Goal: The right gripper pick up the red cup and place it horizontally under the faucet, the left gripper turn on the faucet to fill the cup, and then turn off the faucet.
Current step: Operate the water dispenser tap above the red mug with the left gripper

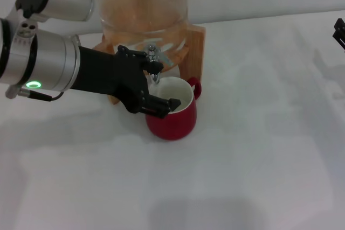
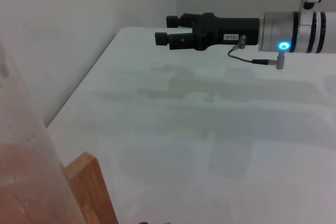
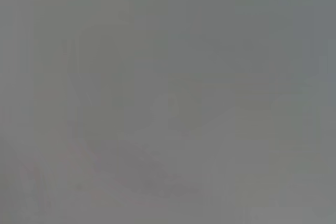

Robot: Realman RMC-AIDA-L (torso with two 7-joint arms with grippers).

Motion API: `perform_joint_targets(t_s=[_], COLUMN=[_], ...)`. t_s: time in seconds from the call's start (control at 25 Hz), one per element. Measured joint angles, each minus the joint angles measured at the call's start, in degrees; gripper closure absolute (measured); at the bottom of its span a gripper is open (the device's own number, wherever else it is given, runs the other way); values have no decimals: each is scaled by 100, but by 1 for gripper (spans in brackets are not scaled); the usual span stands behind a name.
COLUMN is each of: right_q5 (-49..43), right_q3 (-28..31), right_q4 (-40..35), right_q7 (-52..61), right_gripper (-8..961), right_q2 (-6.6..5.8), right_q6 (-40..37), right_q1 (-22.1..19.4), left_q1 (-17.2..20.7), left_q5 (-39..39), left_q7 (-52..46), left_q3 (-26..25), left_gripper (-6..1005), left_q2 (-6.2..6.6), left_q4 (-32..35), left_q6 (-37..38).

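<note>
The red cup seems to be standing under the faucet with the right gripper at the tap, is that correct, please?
Not quite: the head view shows the left gripper at the faucet. The red cup does stand under it; the right gripper is parked away.
</note>
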Motion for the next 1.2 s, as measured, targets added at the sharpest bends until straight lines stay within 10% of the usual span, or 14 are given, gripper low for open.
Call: perform_joint_targets(t_s=[1.2], right_q5=[0], right_q3=[0], right_q4=[67], right_q7=[-8], right_gripper=[110], right_q2=[-9], right_q6=[-23], right_q1=[-6], left_q1=[-244], left_q5=[76], left_q7=[50], left_q3=[127], left_gripper=[162], left_q2=[0], left_q4=[-293], left_q6=[179])
